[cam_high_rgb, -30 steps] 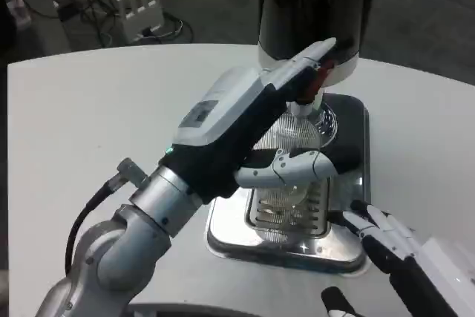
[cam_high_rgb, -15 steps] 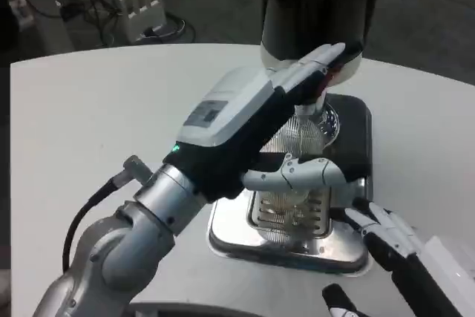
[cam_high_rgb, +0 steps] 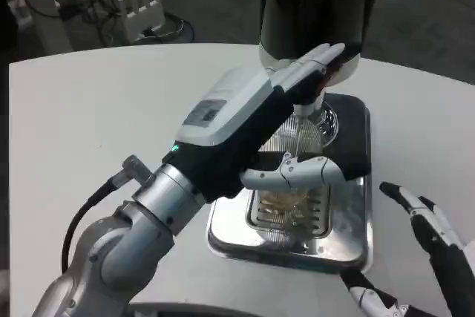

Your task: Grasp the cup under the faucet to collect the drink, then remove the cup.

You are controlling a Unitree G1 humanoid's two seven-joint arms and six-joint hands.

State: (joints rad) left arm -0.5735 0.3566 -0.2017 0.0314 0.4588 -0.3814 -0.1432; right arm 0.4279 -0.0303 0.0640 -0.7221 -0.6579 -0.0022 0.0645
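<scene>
Reaching across the white table (cam_high_rgb: 89, 109), the left hand (cam_high_rgb: 256, 124) is spread open above the ribbed clear cup (cam_high_rgb: 297, 142), its fingers touching the faucet (cam_high_rgb: 310, 98) of the dark dispenser (cam_high_rgb: 319, 5). The cup is standing on the steel drip tray (cam_high_rgb: 349, 246), some amber drink showing low inside. The right hand (cam_high_rgb: 438, 246) is hovering spread beside the tray, partly cut off.
</scene>
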